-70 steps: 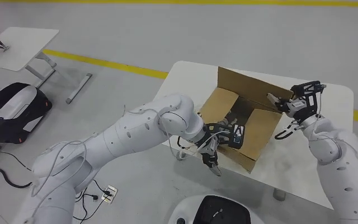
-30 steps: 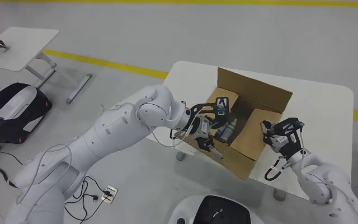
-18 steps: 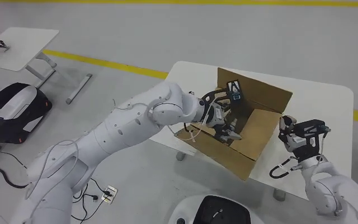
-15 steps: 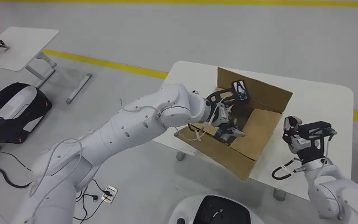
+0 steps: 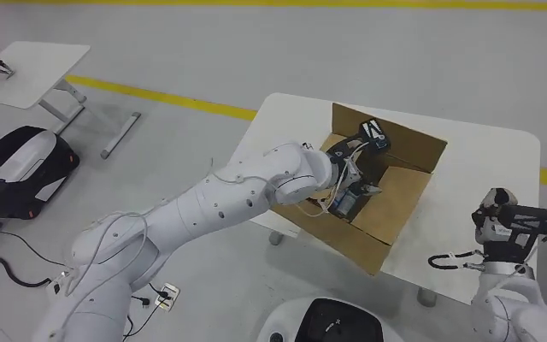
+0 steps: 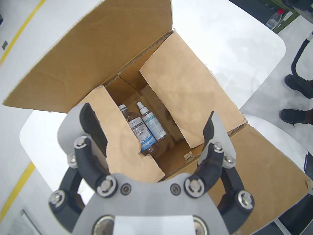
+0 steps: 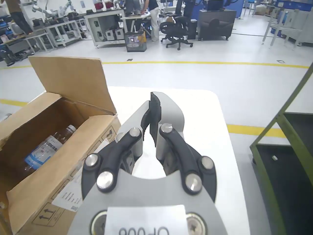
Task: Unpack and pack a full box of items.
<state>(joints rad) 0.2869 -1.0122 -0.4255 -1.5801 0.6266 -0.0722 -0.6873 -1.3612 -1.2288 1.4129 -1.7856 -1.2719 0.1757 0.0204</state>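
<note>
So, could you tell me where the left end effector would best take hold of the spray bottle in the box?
The spray bottle lies flat in the cardboard box beside the larger bottle, so only its narrow neck leaves finger room. Probably grip that neck, below the white head, coming straight down between the inner flaps; the left end effector is open above.

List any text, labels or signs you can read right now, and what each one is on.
Label on the large bottle: print too small to read.
Label on the spray bottle: too small to read.
The white sticker on the box: blurred, unreadable.
The arrow marks beside it: handling arrows, no words.
The tag on the right gripper: upside down, cut off at the edge, unreadable.
</note>
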